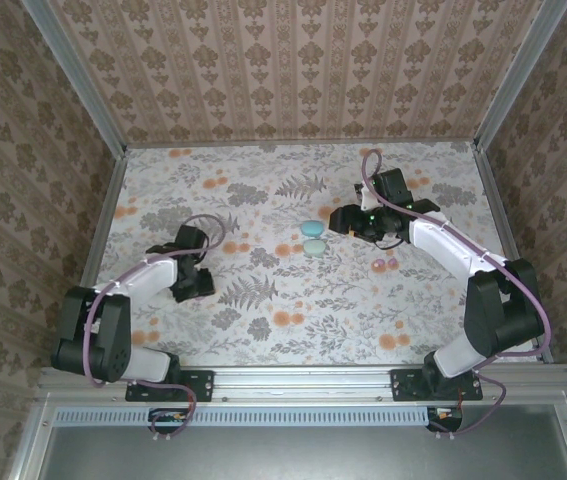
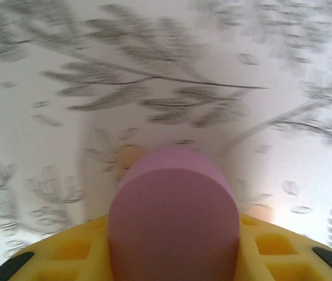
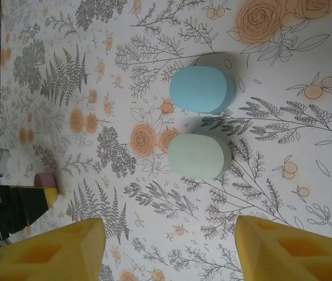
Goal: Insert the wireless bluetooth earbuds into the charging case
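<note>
A pink charging case [image 2: 173,205] sits upright between the yellow fingers [image 2: 271,249] of my left gripper [image 2: 174,240], which is shut on it low over the table at the left. That case [image 3: 44,179] also appears beside the left gripper in the right wrist view. Two pink earbuds [image 1: 378,265] lie together on the table right of centre. A blue case [image 3: 201,89] and a pale green case [image 3: 199,156] lie closed, side by side, mid-table. My right gripper [image 3: 171,252] hangs open above the table, just short of the blue case, with nothing between its fingers.
The table [image 1: 293,330] has a floral covering and raised walls on three sides. The right arm [image 1: 443,245] reaches inward from the right, passing just beyond the earbuds. The left gripper [image 1: 193,282] stands over the left half of the table.
</note>
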`<action>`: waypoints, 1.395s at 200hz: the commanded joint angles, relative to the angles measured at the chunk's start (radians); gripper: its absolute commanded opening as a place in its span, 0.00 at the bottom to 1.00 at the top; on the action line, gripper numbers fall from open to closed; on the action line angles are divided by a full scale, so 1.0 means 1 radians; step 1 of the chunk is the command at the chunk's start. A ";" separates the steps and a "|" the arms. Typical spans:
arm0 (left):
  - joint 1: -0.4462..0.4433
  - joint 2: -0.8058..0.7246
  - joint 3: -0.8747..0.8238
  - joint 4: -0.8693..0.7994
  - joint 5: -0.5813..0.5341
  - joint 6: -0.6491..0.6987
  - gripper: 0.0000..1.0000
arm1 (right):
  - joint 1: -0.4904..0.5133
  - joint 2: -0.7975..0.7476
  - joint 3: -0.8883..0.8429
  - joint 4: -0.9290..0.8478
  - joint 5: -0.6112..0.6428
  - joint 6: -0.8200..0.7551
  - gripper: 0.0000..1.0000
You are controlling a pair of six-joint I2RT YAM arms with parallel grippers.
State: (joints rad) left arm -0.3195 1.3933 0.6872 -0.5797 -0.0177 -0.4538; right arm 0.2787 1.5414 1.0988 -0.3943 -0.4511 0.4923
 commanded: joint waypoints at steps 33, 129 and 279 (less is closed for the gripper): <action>-0.208 0.089 0.137 0.096 0.087 0.167 0.34 | -0.030 -0.054 -0.014 -0.014 -0.001 0.007 0.62; -0.401 0.190 0.291 0.212 0.261 0.453 0.33 | -0.114 -0.081 -0.138 0.110 -0.181 0.142 0.62; -0.451 -0.020 0.256 0.399 0.404 0.846 0.30 | 0.023 -0.032 -0.095 0.239 -0.525 0.230 0.61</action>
State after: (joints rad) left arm -0.7704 1.3773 0.9161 -0.2199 0.3557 0.3756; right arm 0.2611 1.4921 0.9531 -0.1268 -0.9321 0.7300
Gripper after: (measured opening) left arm 0.386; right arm 0.603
